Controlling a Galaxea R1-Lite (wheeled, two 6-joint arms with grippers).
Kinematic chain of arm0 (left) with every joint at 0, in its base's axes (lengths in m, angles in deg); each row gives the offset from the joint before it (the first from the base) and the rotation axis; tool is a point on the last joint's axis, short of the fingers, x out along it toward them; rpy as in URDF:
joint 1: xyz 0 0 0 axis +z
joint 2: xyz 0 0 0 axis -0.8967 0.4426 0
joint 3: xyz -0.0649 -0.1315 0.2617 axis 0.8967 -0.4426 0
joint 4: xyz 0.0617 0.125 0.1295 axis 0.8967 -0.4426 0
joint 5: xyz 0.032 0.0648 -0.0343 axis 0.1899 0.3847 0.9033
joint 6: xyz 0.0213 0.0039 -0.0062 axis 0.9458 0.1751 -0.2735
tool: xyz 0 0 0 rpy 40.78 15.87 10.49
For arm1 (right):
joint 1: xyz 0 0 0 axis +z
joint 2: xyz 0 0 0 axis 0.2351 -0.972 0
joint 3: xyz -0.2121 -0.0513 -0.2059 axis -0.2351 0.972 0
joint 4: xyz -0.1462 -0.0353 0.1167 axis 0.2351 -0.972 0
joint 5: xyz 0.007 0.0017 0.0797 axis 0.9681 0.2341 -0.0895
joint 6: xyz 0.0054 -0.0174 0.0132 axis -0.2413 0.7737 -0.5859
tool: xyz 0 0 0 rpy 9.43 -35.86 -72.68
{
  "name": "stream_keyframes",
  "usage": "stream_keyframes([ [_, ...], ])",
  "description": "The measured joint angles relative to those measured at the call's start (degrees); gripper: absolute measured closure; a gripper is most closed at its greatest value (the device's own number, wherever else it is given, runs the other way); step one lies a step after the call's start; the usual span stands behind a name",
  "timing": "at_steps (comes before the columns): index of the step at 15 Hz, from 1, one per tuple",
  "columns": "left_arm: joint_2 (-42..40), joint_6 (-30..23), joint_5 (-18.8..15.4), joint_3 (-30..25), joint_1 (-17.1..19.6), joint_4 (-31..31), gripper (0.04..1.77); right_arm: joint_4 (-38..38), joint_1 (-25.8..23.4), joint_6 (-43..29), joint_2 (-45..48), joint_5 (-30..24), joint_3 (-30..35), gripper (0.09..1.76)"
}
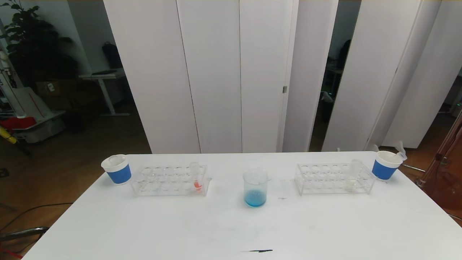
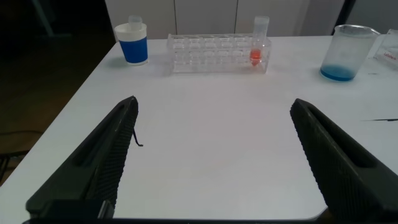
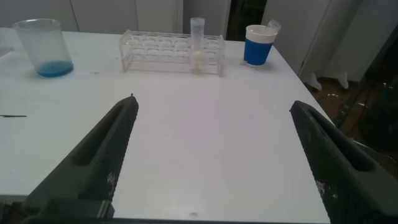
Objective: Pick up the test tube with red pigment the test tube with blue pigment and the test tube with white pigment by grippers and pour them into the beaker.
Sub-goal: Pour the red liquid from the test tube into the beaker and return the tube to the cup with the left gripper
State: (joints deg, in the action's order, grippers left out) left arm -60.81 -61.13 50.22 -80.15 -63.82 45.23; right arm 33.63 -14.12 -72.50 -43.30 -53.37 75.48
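Both my left gripper (image 2: 211, 155) and right gripper (image 3: 211, 155) hang with jaws spread wide; I'd pinch the slippery, fragile red test tube (image 1: 195, 176) near its rim.

No text, label, brand, number or sign can be read anywhere in these views. The beaker (image 1: 255, 188) shows no legible scale marks, and the paper cups either side of it are plain blue and white.

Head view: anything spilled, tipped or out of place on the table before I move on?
No spill or tipping. The beaker stands upright holding blue liquid; the red tube and white tube sit upright in their racks. Only oddity: a small dark mark near the table's front edge.
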Motion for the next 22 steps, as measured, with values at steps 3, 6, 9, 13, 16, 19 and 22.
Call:
stream_keyframes([
  [3,0.00,0.00,0.00,0.00,0.00,0.02,0.06,0.00,0.00,0.00,0.00,0.02,0.00,0.10],
  [6,0.00,0.00,0.00,0.00,0.00,0.00,0.06,-0.02,0.00,0.00,0.00,0.02,0.00,0.10],
  [9,0.00,0.00,0.00,0.00,0.00,0.00,0.06,0.00,0.00,0.00,0.00,0.02,0.00,0.10],
  [13,0.00,1.08,-0.02,0.00,0.00,-0.26,0.06,-0.02,0.00,0.00,0.00,0.02,0.00,0.10],
  [16,0.00,1.01,0.09,0.00,0.00,-0.35,0.06,-0.02,0.00,-0.02,0.00,0.04,0.00,0.10],
  [19,0.00,0.93,0.56,0.80,0.00,0.38,0.06,-0.02,0.00,0.00,0.00,0.02,0.00,0.10],
  [22,0.32,0.87,1.48,6.99,0.00,-1.73,0.06,-0.02,0.00,0.00,0.00,0.00,0.00,0.10],
])
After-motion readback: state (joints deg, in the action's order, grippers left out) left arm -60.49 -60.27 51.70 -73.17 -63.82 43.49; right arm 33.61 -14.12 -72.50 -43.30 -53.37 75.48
